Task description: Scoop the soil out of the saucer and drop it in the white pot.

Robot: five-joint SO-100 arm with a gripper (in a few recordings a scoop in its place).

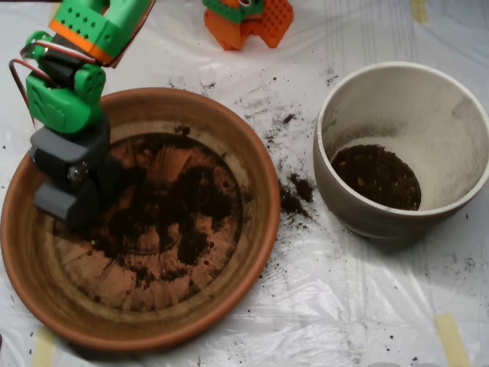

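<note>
Overhead view: the grey scoop (67,180) on the green-and-orange arm (76,69) sits low inside the saucer (252,222), over the left part of its base. Whether its jaws are parted or closed cannot be told from this angle, nor whether they hold anything.

The soil (179,210) lies spread thin across the saucer's ridged base, just right of the jaws and touching them at their lower edge, with bare terracotta showing through in patches.

The white pot (336,191) stands well to the right of the jaws, apart from the saucer, with a dark layer of soil at its bottom.

Loose crumbs (294,197) lie on the plastic sheet (344,306) covering the desk, between saucer and pot.

No writing or labels can be read.
</note>
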